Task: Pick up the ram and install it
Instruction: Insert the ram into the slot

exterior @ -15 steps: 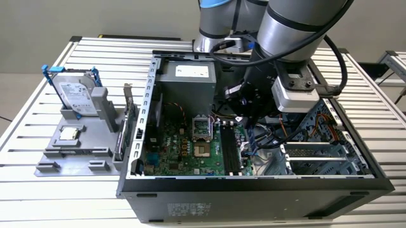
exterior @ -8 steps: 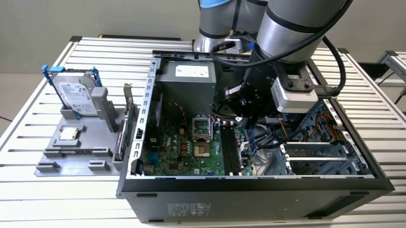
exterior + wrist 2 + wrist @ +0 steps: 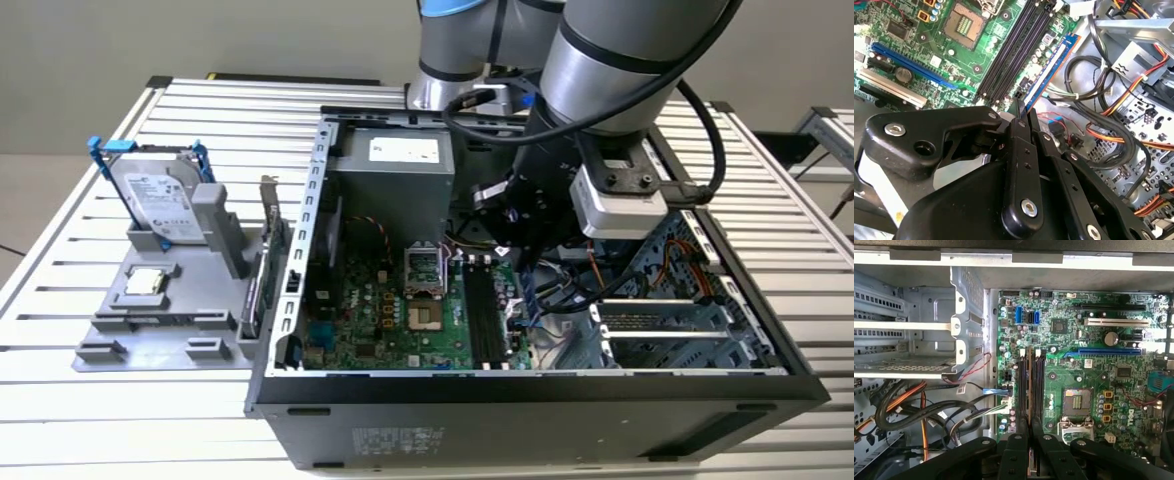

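RAM stick [image 3: 1046, 70] stands on edge over the motherboard [image 3: 1114, 385], above its black memory slots [image 3: 1038, 385], pinched at one end by the gripper [image 3: 1024, 116]; if tilted or offset, it could jam against the slot walls.

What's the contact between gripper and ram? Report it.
Touching. In the second wrist view the gripper pinches the ram at its near end, with no gap visible.
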{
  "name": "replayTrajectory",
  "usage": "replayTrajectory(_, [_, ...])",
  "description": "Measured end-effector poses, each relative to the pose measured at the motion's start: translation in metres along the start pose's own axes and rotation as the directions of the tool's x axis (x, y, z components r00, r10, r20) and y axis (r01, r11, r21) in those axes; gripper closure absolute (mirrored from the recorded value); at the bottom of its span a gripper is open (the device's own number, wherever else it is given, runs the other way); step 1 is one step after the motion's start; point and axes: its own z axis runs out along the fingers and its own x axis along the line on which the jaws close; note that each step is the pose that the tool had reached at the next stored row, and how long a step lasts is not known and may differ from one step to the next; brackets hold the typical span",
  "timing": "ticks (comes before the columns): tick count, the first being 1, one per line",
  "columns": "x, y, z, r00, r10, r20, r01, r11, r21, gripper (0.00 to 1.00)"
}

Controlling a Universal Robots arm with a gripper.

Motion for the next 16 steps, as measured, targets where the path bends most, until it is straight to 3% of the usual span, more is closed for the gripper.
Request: replayTrajectory(16, [0.0003,-0.0002,0.0003,1.0000,0.000,0.0000,0.000,1.0000,-0.0001,1.00])
